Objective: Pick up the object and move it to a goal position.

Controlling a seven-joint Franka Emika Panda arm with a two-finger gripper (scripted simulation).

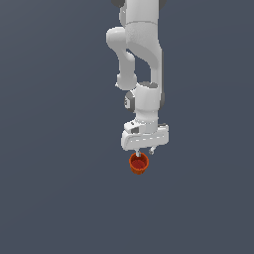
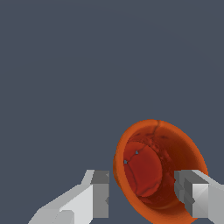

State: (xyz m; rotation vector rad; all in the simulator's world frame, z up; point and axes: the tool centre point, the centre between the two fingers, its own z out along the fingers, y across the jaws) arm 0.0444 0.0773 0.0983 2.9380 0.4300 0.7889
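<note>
The object is a small orange-red cup [image 1: 139,163] with a darker red inside, directly under the white gripper [image 1: 144,151] in the exterior view. In the wrist view the cup [image 2: 151,175] shows its open mouth between the two fingers. One finger [image 2: 101,192] stands just outside the rim with a narrow gap. The other finger [image 2: 192,197] overlaps the opposite side of the rim. The gripper [image 2: 146,197] is open, its fingertips about level with the cup's rim. I cannot tell whether either finger touches the cup.
The white arm [image 1: 144,54] rises above the gripper to the picture's top edge. A plain dark grey surface [image 1: 49,198] lies all around.
</note>
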